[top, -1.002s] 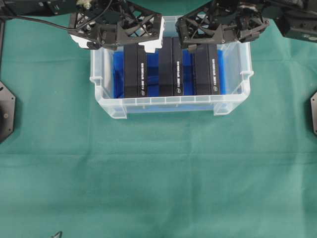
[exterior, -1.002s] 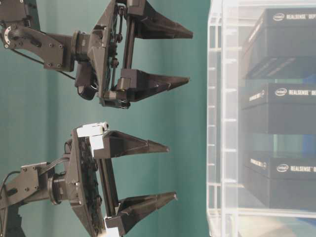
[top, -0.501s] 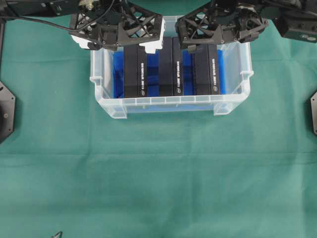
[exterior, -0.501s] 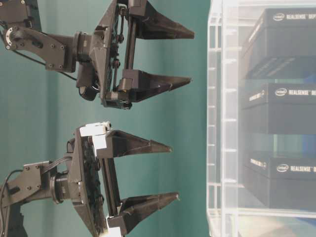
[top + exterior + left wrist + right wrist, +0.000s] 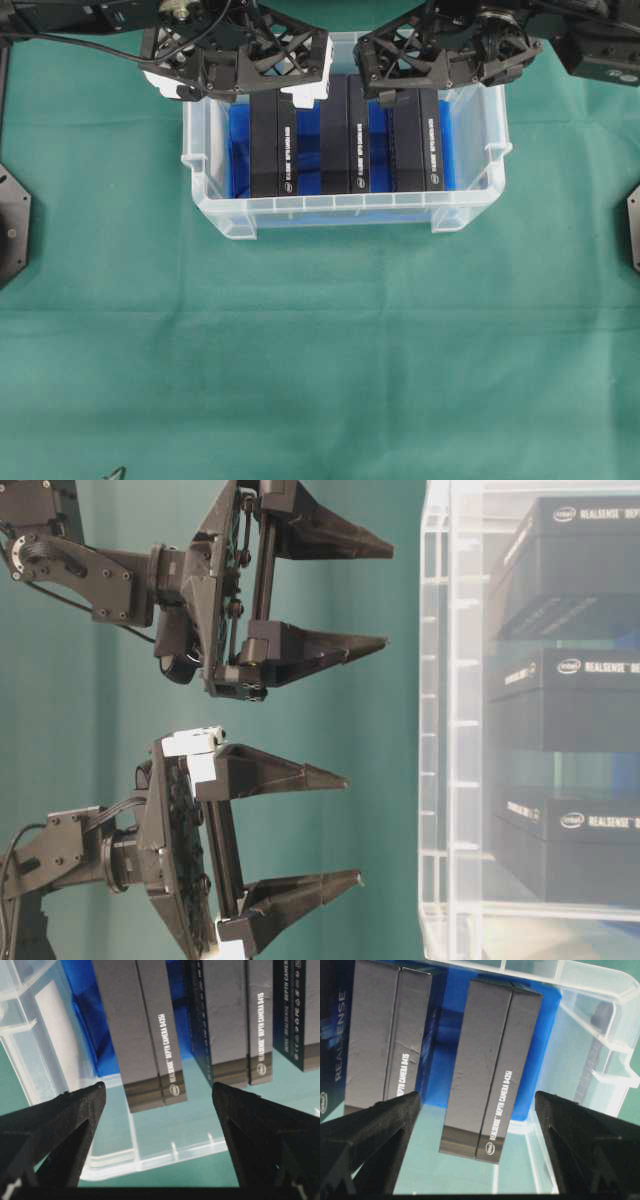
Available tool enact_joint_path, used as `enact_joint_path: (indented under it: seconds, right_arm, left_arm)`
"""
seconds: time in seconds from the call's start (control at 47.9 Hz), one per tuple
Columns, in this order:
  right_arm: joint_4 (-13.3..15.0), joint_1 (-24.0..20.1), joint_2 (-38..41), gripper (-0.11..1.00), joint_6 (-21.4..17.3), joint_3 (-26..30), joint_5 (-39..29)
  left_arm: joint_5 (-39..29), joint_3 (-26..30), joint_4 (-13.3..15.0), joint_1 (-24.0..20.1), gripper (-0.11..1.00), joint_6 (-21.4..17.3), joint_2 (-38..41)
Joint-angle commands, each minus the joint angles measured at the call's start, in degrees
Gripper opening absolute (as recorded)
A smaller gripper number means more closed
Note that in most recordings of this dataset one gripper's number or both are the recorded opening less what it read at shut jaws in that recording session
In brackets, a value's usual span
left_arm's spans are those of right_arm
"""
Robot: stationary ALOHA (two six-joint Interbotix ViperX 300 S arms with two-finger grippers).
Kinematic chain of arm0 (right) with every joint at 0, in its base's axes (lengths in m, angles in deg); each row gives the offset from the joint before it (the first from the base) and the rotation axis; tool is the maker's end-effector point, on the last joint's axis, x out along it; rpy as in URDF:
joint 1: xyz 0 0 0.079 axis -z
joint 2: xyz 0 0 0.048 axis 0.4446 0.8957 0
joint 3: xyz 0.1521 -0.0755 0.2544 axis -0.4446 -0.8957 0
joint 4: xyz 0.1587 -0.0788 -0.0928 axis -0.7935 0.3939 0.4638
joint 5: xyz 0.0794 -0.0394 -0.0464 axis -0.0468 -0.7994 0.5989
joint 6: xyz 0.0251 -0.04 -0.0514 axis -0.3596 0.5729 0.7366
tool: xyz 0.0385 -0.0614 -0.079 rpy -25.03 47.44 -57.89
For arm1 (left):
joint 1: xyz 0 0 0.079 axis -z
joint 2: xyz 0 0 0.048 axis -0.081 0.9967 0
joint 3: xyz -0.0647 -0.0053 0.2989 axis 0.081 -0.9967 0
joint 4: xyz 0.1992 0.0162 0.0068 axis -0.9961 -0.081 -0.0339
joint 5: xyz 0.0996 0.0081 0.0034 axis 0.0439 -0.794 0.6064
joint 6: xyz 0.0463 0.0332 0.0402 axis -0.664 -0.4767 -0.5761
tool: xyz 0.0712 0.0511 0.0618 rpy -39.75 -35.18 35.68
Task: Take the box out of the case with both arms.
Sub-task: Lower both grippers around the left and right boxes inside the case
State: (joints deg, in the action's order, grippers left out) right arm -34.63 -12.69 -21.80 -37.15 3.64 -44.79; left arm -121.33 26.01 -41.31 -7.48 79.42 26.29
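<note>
left gripper (image 5: 262,88): jaws spread, empty | right gripper (image 5: 410,92): jaws spread, empty | boxes (image 5: 272,145): three upright inside case (image 5: 345,208), at table's far edge | risk: fingers may strike neighbouring box or case rim descending

The clear plastic case (image 5: 345,208) with a ribbed rim and blue lining sits below both wide-open grippers, the white-trimmed left gripper (image 5: 240,62) and the all-black right gripper (image 5: 445,55). Three black boxes stand on edge inside: left box (image 5: 272,145), middle box (image 5: 346,135), right box (image 5: 418,140).
</note>
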Motion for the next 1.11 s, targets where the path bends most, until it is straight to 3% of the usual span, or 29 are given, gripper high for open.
enact_joint_path:
  seconds: [0.0, 0.48, 1.086]
  right_arm:
    - [0.09, -0.09, -0.7, 0.93, 0.0, 1.41, 0.26]
    - [0.18, -0.09, -0.7, 0.93, 0.0, 1.23, 0.26]
    - [0.09, -0.35, 0.7, 0.93, -0.18, -2.64, 3.25]
  left_arm:
    - [0.18, 0.7, -0.18, 0.18, 0.83, -0.09, -0.62]
    - [0.18, 0.35, -0.18, 0.18, 0.83, -0.09, -0.62]
    - [5.71, -6.15, -0.18, 0.09, 0.83, 0.35, -0.35]
